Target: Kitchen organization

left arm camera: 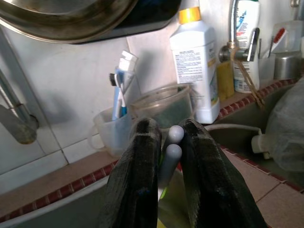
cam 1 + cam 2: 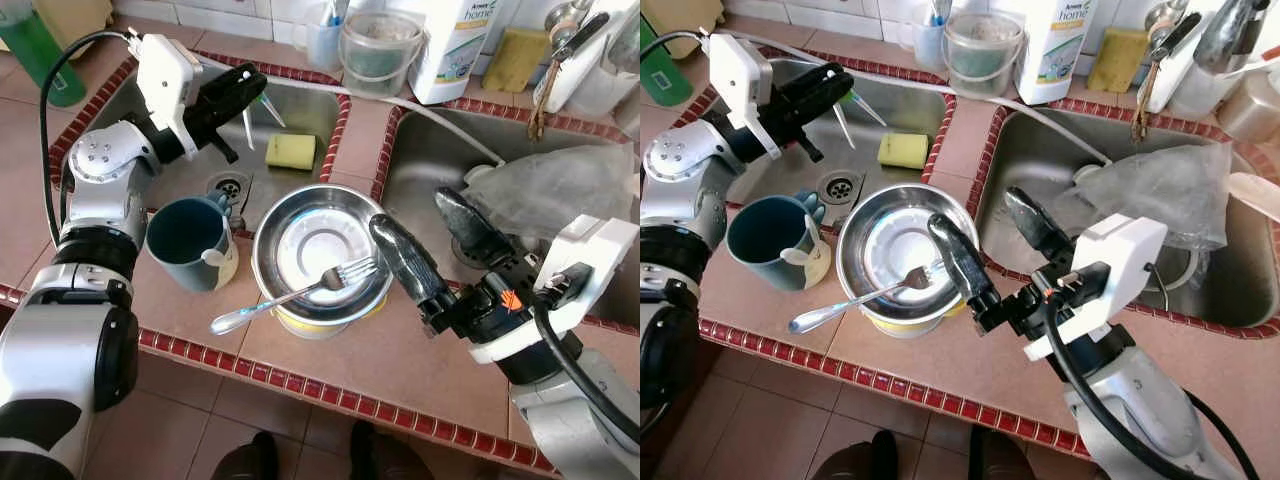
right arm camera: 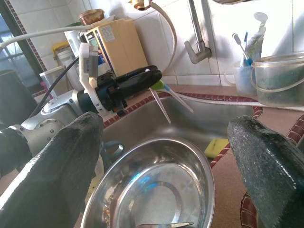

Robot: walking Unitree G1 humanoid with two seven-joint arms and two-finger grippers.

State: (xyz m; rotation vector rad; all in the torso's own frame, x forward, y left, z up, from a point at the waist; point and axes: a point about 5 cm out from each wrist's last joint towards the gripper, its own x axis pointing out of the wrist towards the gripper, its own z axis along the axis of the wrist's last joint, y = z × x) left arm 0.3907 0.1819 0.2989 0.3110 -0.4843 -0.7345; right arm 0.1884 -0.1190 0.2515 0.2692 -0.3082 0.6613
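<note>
My left gripper (image 2: 250,85) hovers over the left sink (image 2: 300,105), shut on two thin white sticks (image 2: 248,125) that look like chopsticks; their rounded ends show between its fingers (image 1: 142,156). A steel bowl (image 2: 265,235) stands on a yellow dish on the tiled ledge between the sinks, with a fork (image 2: 290,295) lying across it. My right gripper (image 2: 417,215) is open just right of the bowl, one finger beside the rim and the other over the right sink's edge. A blue-green mug (image 2: 190,240) with a white rabbit-eared thing against its side stands left of the bowl.
A yellow sponge (image 2: 290,150) lies in the left sink. A crumpled plastic bag (image 2: 560,190) lies in the right sink. Behind stand a cup of toothbrushes (image 2: 322,35), a plastic tub (image 2: 380,50) and a white bottle (image 2: 455,40). A person's shoes (image 2: 380,455) are below the counter edge.
</note>
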